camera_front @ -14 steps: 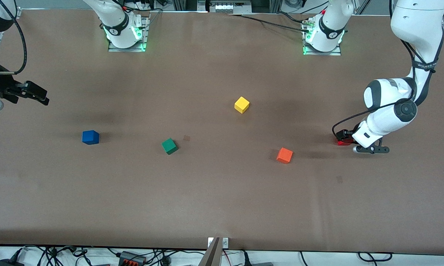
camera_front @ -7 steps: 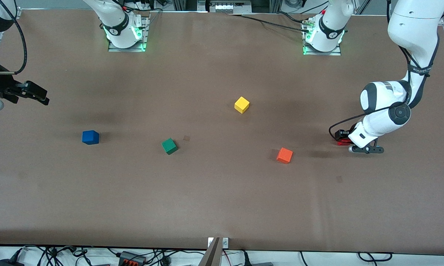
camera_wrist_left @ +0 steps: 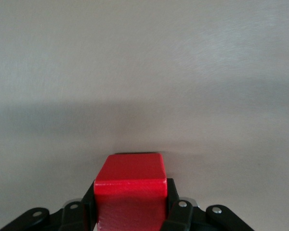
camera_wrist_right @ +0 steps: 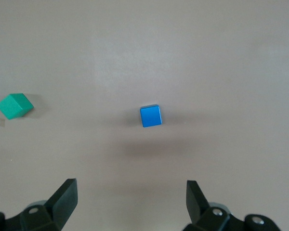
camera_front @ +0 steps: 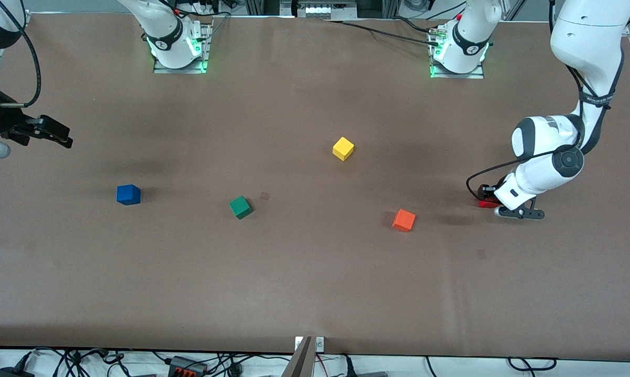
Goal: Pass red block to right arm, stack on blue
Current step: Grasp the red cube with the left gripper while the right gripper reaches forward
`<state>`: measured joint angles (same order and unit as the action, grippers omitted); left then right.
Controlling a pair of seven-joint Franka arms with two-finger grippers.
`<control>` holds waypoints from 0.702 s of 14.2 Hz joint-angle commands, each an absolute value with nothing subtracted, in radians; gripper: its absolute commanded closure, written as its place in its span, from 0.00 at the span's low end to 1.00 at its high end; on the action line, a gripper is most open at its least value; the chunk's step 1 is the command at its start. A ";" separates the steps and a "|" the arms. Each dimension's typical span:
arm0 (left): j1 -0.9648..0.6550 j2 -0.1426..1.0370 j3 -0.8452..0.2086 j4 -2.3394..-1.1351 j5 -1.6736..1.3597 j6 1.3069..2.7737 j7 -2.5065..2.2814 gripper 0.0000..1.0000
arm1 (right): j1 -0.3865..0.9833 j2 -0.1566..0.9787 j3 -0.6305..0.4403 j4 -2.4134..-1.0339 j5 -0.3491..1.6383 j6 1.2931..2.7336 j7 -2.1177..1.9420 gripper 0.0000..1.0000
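Both grippers were placed: the left gripper (camera_wrist_left: 130, 216) clamped the red block (camera_front: 486, 203) at the table's (camera_front: 315, 283) three o'clock end, needing a straight lift, while the right gripper (camera_wrist_right: 132, 202) waited, jaws apart, over the blue block (camera_wrist_right: 150, 116).

Red block (camera_front: 485, 203) is sitting between the left gripper's (camera_front: 495, 203) fingers, mid-frame at the left arm's end of the table (camera_front: 315, 293). Orange cube (camera_front: 404, 220) is lying near it, slightly lower in frame. Yellow cube (camera_front: 343, 148) is sitting at centre, higher up. Green cube (camera_front: 240, 207) is lying between the orange cube and blue (camera_front: 128, 194). Right gripper (camera_front: 58, 137) is hanging at the right arm's frame edge, above blue in frame.
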<state>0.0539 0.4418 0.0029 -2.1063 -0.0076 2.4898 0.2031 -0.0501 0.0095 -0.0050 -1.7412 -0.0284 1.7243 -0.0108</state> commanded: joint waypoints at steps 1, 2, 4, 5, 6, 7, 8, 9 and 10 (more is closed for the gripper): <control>0.064 0.436 0.005 -1.976 -0.006 2.329 0.421 0.70 | -0.054 0.040 -0.006 -1.733 -0.023 1.703 -0.034 0.00; 0.075 0.437 0.005 -1.936 -0.005 2.277 0.496 0.70 | -0.055 0.040 -0.008 -1.733 -0.021 1.694 -0.038 0.00; 0.084 0.437 0.003 -1.904 -0.006 2.238 0.683 0.69 | -0.051 0.040 -0.006 -1.733 -0.008 1.678 -0.052 0.00; 0.087 0.437 0.003 -1.892 -0.006 2.235 0.759 0.69 | -0.051 0.040 -0.005 -1.733 0.020 1.677 -0.052 0.00; 0.089 0.436 -0.001 -1.879 -0.006 2.223 0.835 0.70 | -0.049 0.043 -0.003 -1.733 0.056 1.675 -0.058 0.00; 0.086 0.434 -0.005 -1.859 -0.006 2.192 0.906 0.70 | -0.041 0.064 -0.003 -1.735 0.092 1.668 -0.080 0.00; 0.087 0.434 -0.011 -1.838 -0.017 2.137 0.995 0.74 | -0.035 0.083 -0.003 -1.733 0.145 1.658 -0.100 0.00; 0.087 0.436 -0.020 -1.809 -0.026 2.085 1.102 0.75 | -0.037 0.103 -0.003 -1.733 0.231 1.658 -0.109 0.00; 0.087 0.436 -0.032 -1.784 -0.069 2.060 1.188 0.76 | -0.037 0.136 -0.003 -1.733 0.329 1.661 -0.112 0.00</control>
<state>0.0808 0.4391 -0.0074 -1.8448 -0.0184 2.1412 1.0098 -0.0413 0.0786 -0.0006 -1.7432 0.1952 1.6699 -0.0785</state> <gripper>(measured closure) 0.445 0.000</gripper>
